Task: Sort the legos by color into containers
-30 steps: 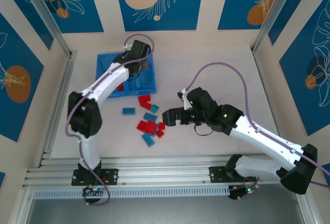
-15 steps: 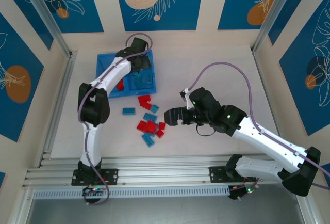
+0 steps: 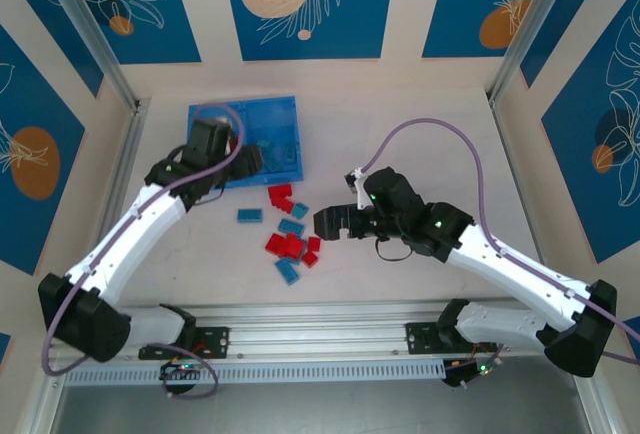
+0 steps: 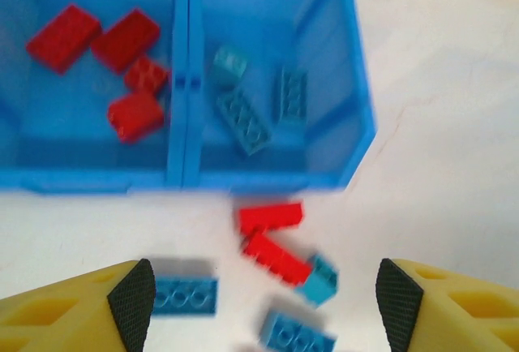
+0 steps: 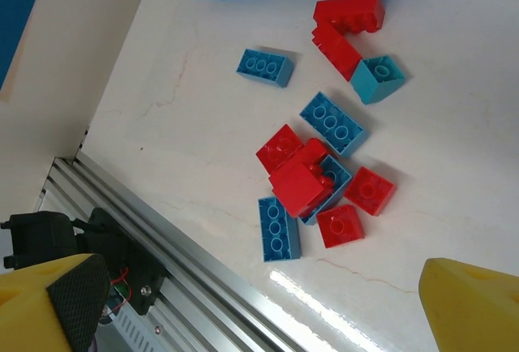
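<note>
Left claw (image 4: 263, 307) and right claw (image 5: 268, 299) both gape empty; touching red and blue legos (image 5: 312, 182) risk a mixed-colour pinch.

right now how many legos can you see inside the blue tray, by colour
bright red plastic bricks, left compartment: 4
light teal plastic bricks, right compartment: 3
total in the bright blue plastic tray: 7

legos (image 5: 302, 183): hard glossy plastic, studded | tray (image 4: 81, 180): smooth, slightly translucent blue plastic | tabletop (image 5: 162, 84): pale, smooth, faintly veined, soft sheen | rail (image 5: 203, 295): ribbed bare metal, reflective
</note>
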